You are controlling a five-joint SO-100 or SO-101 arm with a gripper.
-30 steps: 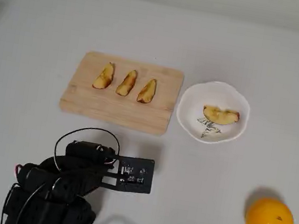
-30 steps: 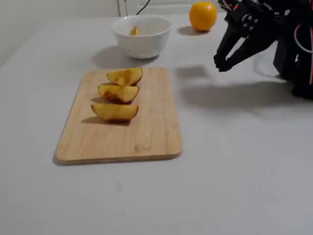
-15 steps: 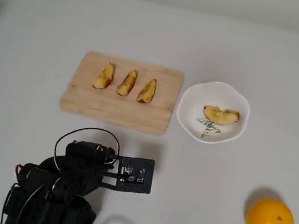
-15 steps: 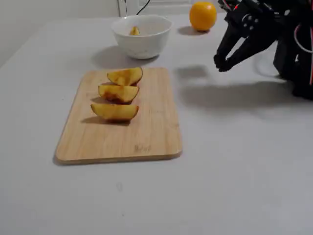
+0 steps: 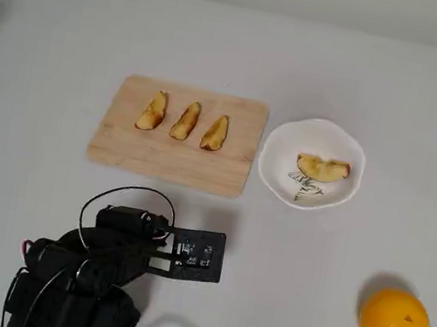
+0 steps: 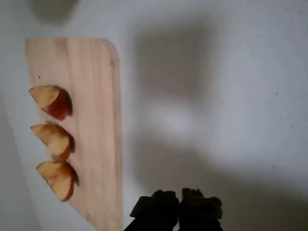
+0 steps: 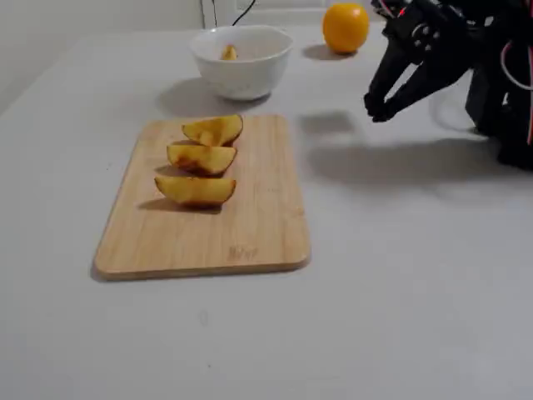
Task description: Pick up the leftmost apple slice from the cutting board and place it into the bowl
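The large apple slice (image 5: 322,168) lies inside the white scalloped bowl (image 5: 271,162), right of the cutting board (image 5: 169,159). In the fixed view only its tip (image 7: 227,52) shows above the bowl's wall (image 7: 241,75). Three slimmer wedges (image 5: 185,120) lie in a row on the board; they also show in the wrist view (image 6: 54,139) and the fixed view (image 7: 200,158). My gripper (image 7: 379,108) is shut and empty, held above bare table away from the board and the bowl. In the wrist view its fingertips (image 6: 180,209) are together.
An orange (image 5: 393,321) sits on the table at the lower right of the overhead view and behind the bowl in the fixed view (image 7: 346,27). My arm's body (image 5: 101,265) and cables fill the lower left of the overhead view.
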